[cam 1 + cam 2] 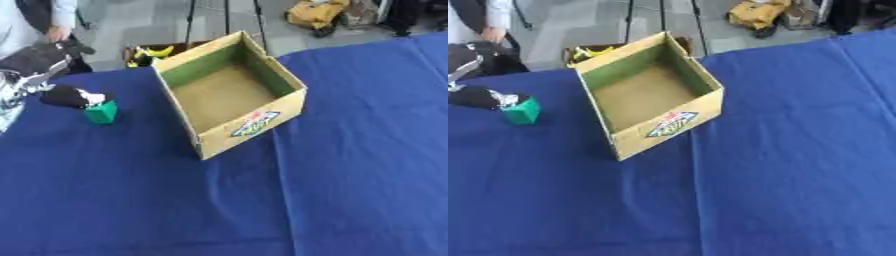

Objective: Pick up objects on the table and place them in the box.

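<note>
Left hand [68, 96] at the counter's [332, 190] left edge, fingers open at a green block [101, 112] just below them, open cardboard box [229, 95] well apart to the right.

even daylight, soft blur all over; my left hand [66, 95] smears darkest, the box [249, 132] shades its floor.

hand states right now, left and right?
Left hand: at the green block, fingers on its top; cannot tell whether they grip it.
Right hand: not in view.
</note>
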Tool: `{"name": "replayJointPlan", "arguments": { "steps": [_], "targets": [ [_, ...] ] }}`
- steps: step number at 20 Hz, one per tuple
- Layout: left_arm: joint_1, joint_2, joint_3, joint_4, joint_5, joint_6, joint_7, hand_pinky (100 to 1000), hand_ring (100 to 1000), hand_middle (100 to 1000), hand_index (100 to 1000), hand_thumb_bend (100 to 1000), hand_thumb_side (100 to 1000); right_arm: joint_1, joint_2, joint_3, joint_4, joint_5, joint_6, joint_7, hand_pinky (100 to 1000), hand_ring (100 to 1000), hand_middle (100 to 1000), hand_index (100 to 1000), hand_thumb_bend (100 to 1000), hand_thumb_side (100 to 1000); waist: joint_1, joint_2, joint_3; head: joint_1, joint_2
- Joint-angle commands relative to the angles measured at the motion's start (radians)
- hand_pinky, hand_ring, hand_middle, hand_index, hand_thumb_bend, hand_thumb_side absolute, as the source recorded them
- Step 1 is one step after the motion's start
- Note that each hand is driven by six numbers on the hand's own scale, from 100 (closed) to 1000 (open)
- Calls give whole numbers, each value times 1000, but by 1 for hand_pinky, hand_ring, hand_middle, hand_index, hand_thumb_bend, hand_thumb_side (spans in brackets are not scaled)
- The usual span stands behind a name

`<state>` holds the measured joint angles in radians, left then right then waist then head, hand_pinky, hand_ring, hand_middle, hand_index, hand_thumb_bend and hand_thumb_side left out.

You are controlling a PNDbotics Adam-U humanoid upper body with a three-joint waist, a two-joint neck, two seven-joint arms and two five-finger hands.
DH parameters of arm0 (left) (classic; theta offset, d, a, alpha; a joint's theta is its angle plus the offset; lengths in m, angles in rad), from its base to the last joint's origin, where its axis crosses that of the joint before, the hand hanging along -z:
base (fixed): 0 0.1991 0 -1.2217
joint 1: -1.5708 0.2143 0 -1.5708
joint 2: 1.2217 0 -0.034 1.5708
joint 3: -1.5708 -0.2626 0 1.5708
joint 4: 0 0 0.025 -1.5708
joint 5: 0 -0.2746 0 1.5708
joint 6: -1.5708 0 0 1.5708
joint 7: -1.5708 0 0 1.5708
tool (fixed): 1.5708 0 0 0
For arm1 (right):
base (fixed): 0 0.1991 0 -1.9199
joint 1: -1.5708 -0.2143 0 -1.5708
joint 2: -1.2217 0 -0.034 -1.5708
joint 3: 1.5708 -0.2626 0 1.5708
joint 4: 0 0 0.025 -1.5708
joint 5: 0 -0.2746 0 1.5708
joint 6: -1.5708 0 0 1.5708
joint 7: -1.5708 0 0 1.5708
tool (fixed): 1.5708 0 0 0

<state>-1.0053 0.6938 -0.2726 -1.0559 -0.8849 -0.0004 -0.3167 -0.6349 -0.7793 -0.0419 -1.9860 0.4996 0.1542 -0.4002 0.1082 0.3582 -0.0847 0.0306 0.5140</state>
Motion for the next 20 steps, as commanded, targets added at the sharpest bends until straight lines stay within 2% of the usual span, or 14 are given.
{"name": "replayJointPlan", "arguments": {
  "steps": [1,5,7,13,20],
  "targets": [
    [-34,3,24,60,-45,-34,-43,711,817,937,961,388,640,-18,-17,-4,-14,-9,-1,4,806,867,884,885,100,1000,-1,-14,-3,9,-19],
    [-50,-16,41,145,-50,-85,-96,739,856,946,999,236,597,-15,-17,-5,-14,-12,1,3,806,867,882,883,100,1000,5,-5,-7,7,-22],
    [-55,-20,46,179,-40,-111,-121,742,867,958,1000,212,589,-13,-16,-5,-14,-14,2,3,807,867,881,882,100,1000,8,-2,-8,7,-22],
    [-65,-17,56,198,-24,-153,-198,746,872,972,1000,243,592,-7,-13,-4,-14,-19,6,4,807,866,879,881,100,994,11,1,-9,11,-21],
    [-70,-6,74,152,-5,-126,-293,746,878,978,1000,267,597,-1,-10,-4,-14,-22,7,6,807,866,877,879,100,991,11,-1,-10,17,-25]
  ]
}}
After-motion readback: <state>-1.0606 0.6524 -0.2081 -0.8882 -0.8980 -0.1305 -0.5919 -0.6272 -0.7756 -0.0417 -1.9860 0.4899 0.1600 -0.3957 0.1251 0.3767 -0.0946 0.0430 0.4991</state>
